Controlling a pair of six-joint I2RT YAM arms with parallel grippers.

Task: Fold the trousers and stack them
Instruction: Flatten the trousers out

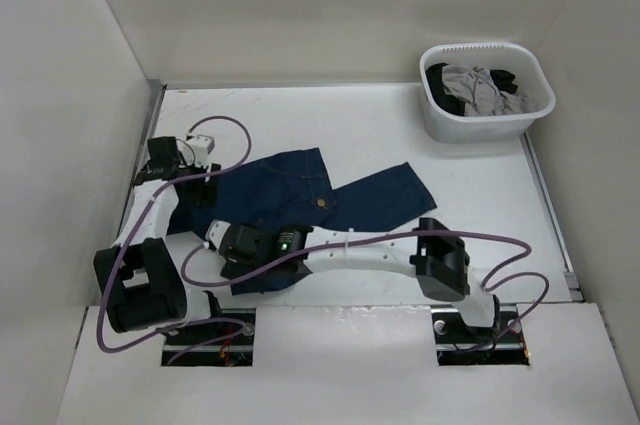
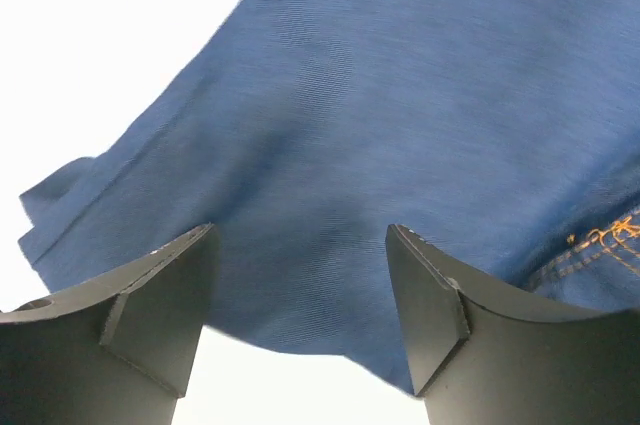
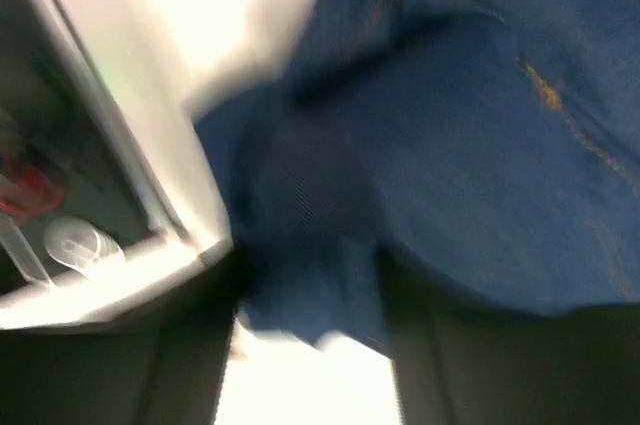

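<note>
Top view: dark blue jeans (image 1: 290,185) lie spread on the white table (image 1: 480,205), left of centre in the frame. One leg runs out to the right, and the waist end with a brass button is near the middle. The cloth is creased and rumpled, not flat.

Left gripper (image 1: 172,173): at the jeans' upper left corner, arm reaching up along the left edge of the frame. In the left wrist view its fingers (image 2: 150,315) are spread wide with nothing held between them. Blue denim (image 2: 400,125) fills the view beyond the tips, with orange stitching (image 2: 600,245) at right and a cloth edge against white table at left.

Right gripper (image 1: 225,250): arm stretched across the lower frame from the right, tool head over the jeans' lower left part. The right wrist view is badly blurred. Two dark fingers (image 3: 470,355) stand apart at the bottom, with a bunched fold of denim (image 3: 310,275) in the gap. It is not pinched.

Upper right: white plastic basket (image 1: 440,120) holding a grey garment (image 1: 480,90) and a black garment (image 1: 440,80), well apart from the jeans.
</note>
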